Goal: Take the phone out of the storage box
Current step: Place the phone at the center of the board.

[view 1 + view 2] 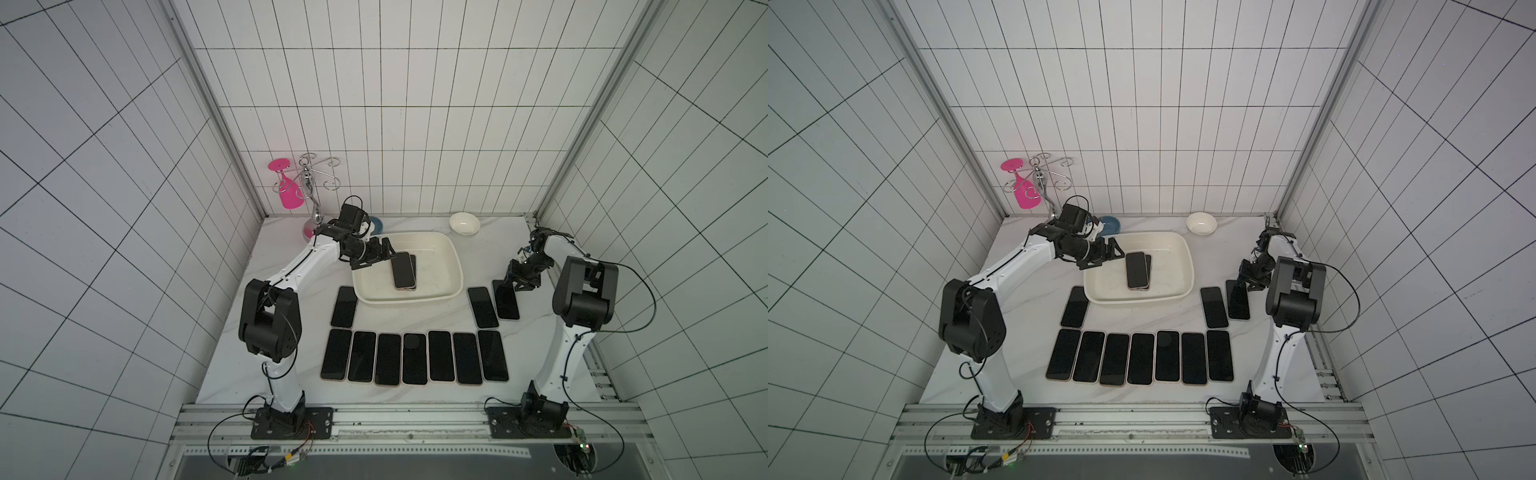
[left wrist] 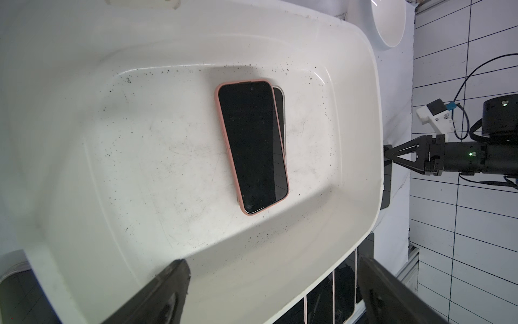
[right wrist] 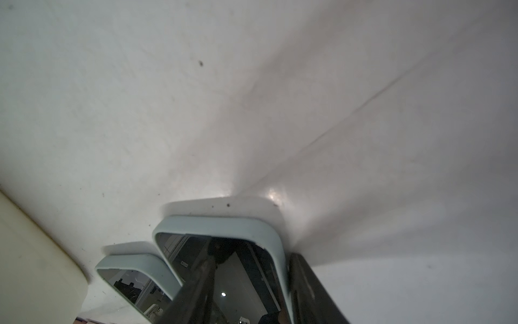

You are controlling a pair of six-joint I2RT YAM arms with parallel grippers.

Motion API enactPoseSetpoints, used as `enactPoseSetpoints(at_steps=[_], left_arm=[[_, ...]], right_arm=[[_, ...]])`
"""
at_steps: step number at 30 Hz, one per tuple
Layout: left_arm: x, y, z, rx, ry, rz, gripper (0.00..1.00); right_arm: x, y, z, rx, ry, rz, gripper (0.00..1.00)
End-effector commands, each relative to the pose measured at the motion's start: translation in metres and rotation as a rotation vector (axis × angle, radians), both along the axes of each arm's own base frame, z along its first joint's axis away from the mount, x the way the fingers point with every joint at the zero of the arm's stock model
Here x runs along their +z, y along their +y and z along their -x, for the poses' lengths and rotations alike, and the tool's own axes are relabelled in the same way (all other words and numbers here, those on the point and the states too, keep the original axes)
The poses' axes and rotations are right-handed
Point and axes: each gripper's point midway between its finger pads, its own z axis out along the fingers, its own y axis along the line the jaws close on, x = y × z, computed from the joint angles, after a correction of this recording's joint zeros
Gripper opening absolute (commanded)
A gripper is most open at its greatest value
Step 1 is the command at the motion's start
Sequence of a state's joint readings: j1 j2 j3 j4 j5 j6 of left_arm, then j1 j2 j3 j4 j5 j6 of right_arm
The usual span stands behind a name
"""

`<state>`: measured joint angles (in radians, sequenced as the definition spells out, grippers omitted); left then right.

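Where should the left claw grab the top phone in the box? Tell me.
Likely best: take the top phone by its long edges, mid-length, from straight above. It lies flat, screen up, on another phone, so those edges sit raised off the box floor.

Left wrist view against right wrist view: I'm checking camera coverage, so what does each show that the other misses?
Only the left wrist view shows the inside of the cream-white plastic storage box, holding a pink-cased phone stacked on a second phone, plus the small white bowl and the open left gripper. Only the right wrist view shows the pale blue-grey cases of a near phone and a far phone lying on the white tabletop. Both show the box (just its outer wall in the right wrist view) and the right gripper.
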<state>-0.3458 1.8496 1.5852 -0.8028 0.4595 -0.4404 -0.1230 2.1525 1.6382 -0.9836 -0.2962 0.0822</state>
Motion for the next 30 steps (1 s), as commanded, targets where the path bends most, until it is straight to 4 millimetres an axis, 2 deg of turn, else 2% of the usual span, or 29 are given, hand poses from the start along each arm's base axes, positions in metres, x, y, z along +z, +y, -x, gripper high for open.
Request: enactPoseSetpoints(at_steps=[1, 15, 20, 23, 27, 30], left_arm=[[0.004, 0.002, -0.004, 0.01, -0.028, 0.002, 0.98], [0.0, -0.001, -0.001, 0.005, -0.02, 0.003, 0.98], [-0.002, -0.001, 0.001, 0.002, -0.012, 0.003, 0.98], [-0.001, -0.002, 0.003, -0.001, -0.014, 0.002, 0.98], [0.002, -0.001, 0.002, 0.003, -0.021, 0.0, 0.98], [0.007, -0.002, 0.001, 0.004, -0.031, 0.007, 0.98]], right_arm=[[-0.016, 0.011, 0.014, 0.028, 0.065, -0.021, 0.46], [-0.026, 0.025, 0.049, 0.105, 0.135, 0.001, 0.44], [-0.025, 0.022, 0.057, 0.104, 0.151, 0.037, 0.44], [-0.01, 0.018, 0.048, 0.092, 0.098, 0.067, 0.45], [0.033, 0.014, 0.014, 0.078, -0.053, 0.1, 0.46], [0.061, 0.021, -0.009, 0.096, -0.155, 0.109, 0.46]])
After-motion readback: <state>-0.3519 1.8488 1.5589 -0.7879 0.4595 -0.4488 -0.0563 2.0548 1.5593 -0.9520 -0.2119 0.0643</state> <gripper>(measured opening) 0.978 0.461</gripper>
